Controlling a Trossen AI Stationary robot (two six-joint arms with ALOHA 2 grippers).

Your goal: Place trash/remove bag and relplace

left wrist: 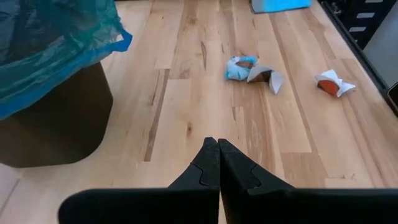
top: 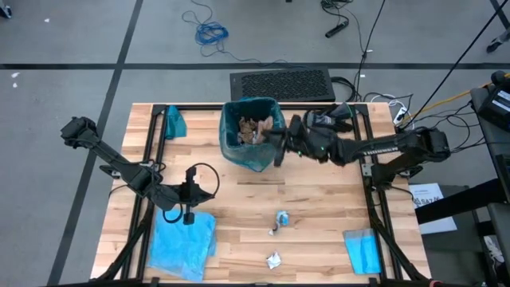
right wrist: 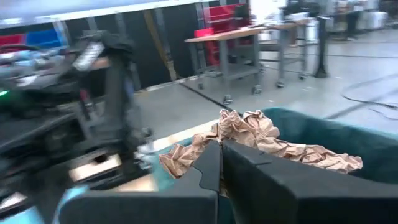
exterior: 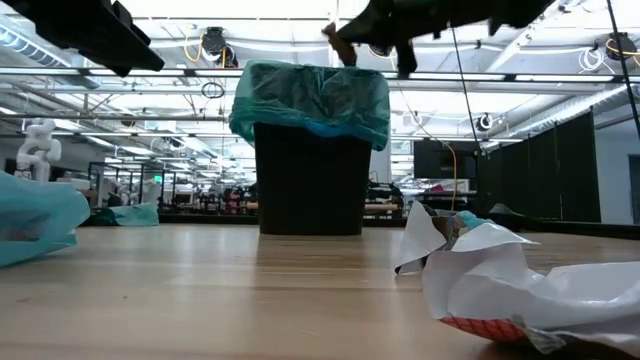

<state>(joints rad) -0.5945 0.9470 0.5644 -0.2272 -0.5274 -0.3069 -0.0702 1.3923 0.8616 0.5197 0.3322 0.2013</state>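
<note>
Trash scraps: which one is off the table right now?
The brown paper wad pinched in the right hand, over the rim of the bin's teal bag. The two wrappers lie on the table.

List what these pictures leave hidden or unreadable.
- Bin depth: in the high view brown wads cover the bottom of the bag; in the low view the bin wall hides its contents.
- Right end effector: its wrist view is motion-blurred, but the shut tips show in front of the brown paper it pinches.
- Left end effector: shut, holding nothing.

Hardly any text, label or number is legible anywhere.
</note>
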